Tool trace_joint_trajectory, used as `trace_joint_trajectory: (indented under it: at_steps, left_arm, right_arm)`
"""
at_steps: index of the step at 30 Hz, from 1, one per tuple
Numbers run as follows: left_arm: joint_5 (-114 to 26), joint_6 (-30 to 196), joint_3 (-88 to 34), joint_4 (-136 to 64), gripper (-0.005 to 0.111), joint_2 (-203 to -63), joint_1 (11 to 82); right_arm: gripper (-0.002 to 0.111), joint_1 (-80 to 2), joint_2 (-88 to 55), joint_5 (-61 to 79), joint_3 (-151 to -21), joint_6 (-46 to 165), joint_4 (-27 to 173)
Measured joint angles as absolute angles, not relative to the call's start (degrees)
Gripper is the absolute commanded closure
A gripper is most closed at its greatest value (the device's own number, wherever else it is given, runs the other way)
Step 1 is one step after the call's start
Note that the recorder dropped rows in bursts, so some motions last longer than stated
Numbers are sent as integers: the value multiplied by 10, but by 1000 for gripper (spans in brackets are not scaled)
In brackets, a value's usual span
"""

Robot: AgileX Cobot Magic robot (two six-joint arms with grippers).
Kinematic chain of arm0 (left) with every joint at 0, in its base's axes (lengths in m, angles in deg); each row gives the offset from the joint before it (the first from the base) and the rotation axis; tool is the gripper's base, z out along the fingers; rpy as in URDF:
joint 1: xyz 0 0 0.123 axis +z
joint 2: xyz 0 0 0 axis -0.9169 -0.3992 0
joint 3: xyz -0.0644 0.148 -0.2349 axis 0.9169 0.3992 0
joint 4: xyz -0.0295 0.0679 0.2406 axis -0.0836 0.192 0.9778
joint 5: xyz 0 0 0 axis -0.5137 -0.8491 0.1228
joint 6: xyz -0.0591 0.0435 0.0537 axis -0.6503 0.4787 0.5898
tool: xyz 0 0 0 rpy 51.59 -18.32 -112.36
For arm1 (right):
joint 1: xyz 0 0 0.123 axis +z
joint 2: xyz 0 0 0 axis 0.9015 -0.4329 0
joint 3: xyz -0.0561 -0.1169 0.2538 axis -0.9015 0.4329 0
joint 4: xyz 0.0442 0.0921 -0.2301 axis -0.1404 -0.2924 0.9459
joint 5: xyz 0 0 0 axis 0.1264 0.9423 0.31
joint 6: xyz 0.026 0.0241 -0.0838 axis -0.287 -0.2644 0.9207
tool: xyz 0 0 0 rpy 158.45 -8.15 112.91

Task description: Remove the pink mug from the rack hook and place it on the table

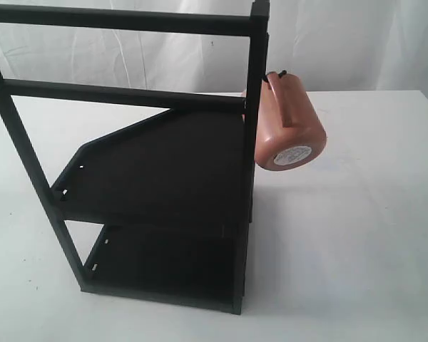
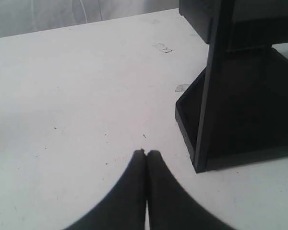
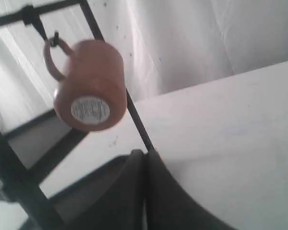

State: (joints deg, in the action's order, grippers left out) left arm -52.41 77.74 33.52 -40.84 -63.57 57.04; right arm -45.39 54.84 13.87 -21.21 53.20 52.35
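The white table carries a tall black rack on its left part. The pink mug hangs by its handle on the rack hook, at the right side of the rack's post, clear of the table. The left gripper and the right gripper each have their fingers pressed together and hold nothing.

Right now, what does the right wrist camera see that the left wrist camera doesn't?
Only the right wrist view shows the pink mug, hanging by its handle from the hook, its sticker facing the camera. Only the left wrist view shows the bottom corner of the rack standing on the table. Both show the black rack, the white table and a closed gripper: the right gripper and the left gripper.
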Motion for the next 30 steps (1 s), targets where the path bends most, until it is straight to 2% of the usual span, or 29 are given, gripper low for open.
trace_joint_trajectory:
  at_steps: [7, 11, 17, 20, 24, 26, 30]
  left_arm:
    - [-524, 777, 335, -408, 107, -636, 570]
    - [-524, 777, 335, -408, 107, -636, 570]
    - [-524, 777, 335, -408, 107, -636, 570]
    - [-524, 777, 335, -408, 107, -636, 570]
    - [-524, 777, 335, -408, 107, -636, 570]
    - [-524, 777, 335, -408, 107, -636, 570]
    - [-524, 777, 335, -408, 107, -636, 570]
  right_arm:
    - [108, -454, 548, 26, -215, 481, 531]
    - [108, -443, 548, 141, -290, 485, 597]
    - [107, -417, 489, 349, -460, 668, 590]
    - [97, -415, 420, 410, -519, 759, 567]
    - [68, -415, 313, 431, -567, 874, 514]
    - [59, -415, 267, 418, -577, 927, 478]
    - [57, -408, 178, 356, -591, 1066, 387]
